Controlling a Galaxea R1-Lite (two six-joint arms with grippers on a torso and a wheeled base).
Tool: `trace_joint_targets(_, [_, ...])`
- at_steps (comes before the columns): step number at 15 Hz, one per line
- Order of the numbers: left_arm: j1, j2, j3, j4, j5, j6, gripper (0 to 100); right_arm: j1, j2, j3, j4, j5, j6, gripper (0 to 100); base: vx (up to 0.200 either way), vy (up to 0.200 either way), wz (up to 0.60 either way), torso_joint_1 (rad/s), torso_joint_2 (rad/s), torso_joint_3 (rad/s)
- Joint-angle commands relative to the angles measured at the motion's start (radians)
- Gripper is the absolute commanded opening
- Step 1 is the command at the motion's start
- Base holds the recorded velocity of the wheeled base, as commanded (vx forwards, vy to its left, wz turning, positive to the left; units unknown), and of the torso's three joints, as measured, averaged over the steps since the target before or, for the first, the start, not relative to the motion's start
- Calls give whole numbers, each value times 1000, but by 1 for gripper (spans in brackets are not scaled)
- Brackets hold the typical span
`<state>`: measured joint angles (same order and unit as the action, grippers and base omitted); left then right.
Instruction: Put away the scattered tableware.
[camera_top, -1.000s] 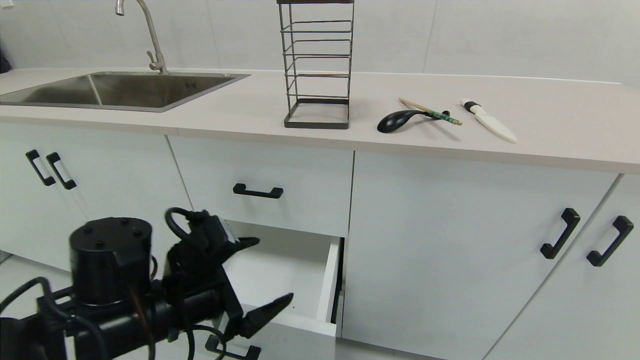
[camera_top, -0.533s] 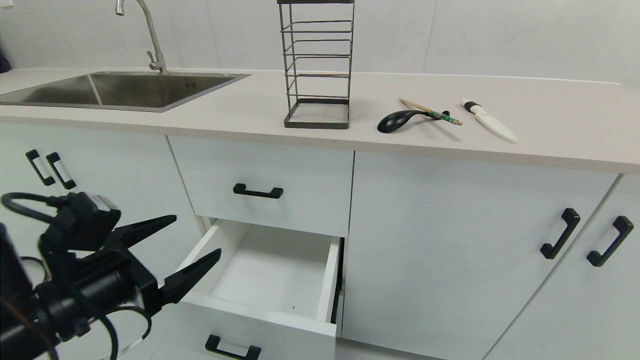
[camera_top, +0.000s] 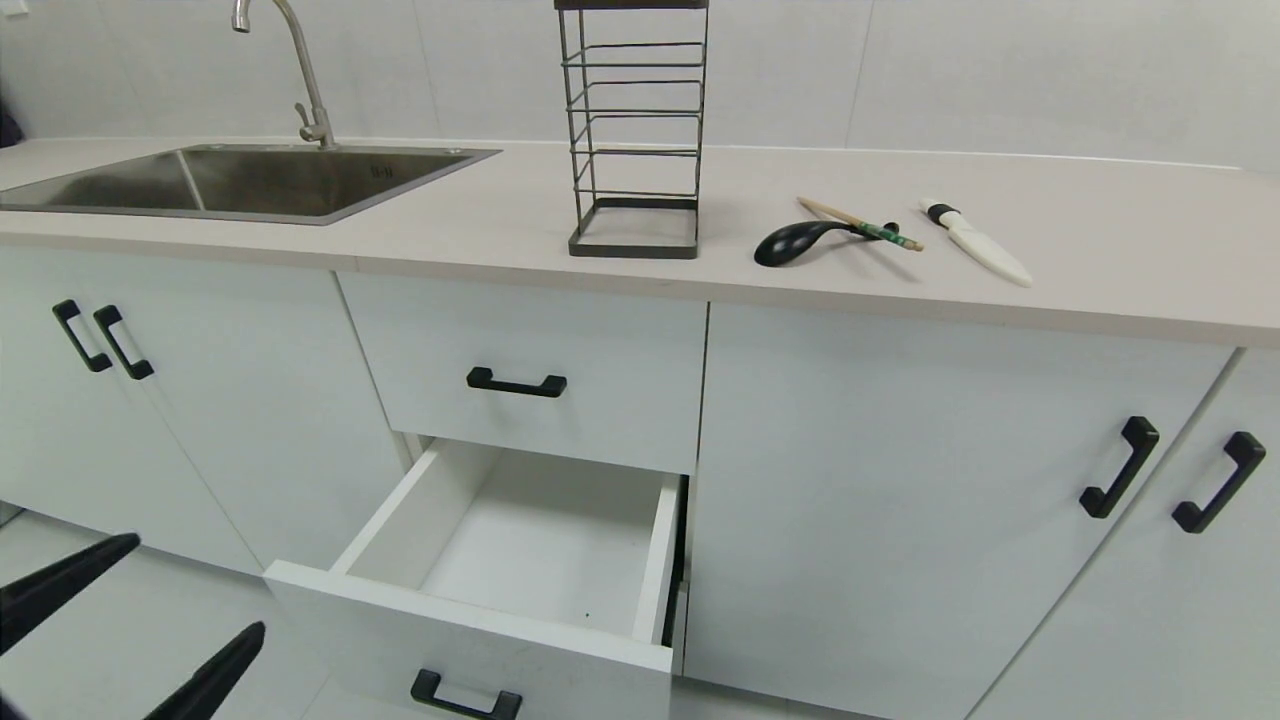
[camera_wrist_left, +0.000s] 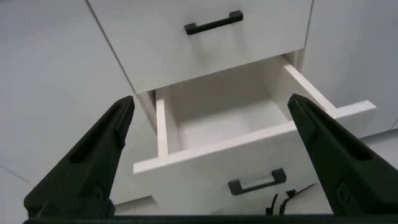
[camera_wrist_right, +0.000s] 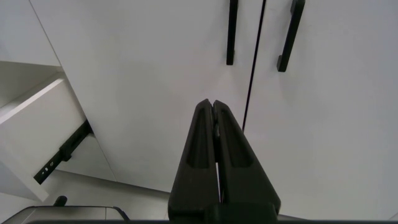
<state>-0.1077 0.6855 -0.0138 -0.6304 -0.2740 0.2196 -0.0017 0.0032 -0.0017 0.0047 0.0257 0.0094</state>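
Observation:
On the counter at the right lie a black spoon (camera_top: 800, 240), a pair of chopsticks (camera_top: 862, 224) across its handle, and a white knife (camera_top: 978, 243) with a black band. Below the counter, the lower drawer (camera_top: 655, 560) stands pulled out, with nothing inside it. My left gripper (camera_top: 198, 585) is open, low and to the left of the drawer front; in the left wrist view my left gripper (camera_wrist_left: 211, 102) faces the open drawer (camera_wrist_left: 211, 149) with nothing between its fingers. My right gripper (camera_wrist_right: 212, 104) is shut on nothing, in front of the white cabinet doors (camera_wrist_right: 155, 81).
A tall wire rack (camera_top: 635, 130) stands mid-counter, with a steel sink (camera_top: 250, 180) and faucet (camera_top: 300, 70) to its left. The upper drawer (camera_top: 515, 382) is closed. Cabinet doors with black handles (camera_top: 1120, 467) flank the drawers. White floor lies below.
My left arm has drawn back from in front of the open drawer, slightly up and to the left, with its gripper still open. The drawer and the counter items have not moved.

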Motion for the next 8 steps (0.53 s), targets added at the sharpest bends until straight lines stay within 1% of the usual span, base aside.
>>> trace_joint_targets(1, [46,-477,12,311,1,6,100,0,1,0,0,0,0,0,0,0,0,0,0,0])
trace_joint_targets(2, [48,-618,11,443,3,14,100,0,1,0,0,0,0,0,0,0,0,0,0,0])
trace_joint_targets(3, [49,-601,9,411,7,0,100,0,1,0,0,0,0,0,0,0,0,0,0,0])
trace_joint_targets(4, [63,-609,12,408,21,-22,100,0,1,0,0,0,0,0,0,0,0,0,0,0])
trace_joint_targets(5, [105,-647,12,502,53,-71,100,0,1,0,0,0,0,0,0,0,0,0,0,0])
trace_joint_targets(6, [114,-686,12,581,72,-100,100,0,1,0,0,0,0,0,0,0,0,0,0,0])
trace_joint_targets(7, [114,-686,12,581,72,-100,100,0,1,0,0,0,0,0,0,0,0,0,0,0])
trace_joint_targets(8, [109,-686,12,624,148,-140,100,0,1,0,0,0,0,0,0,0,0,0,0,0])
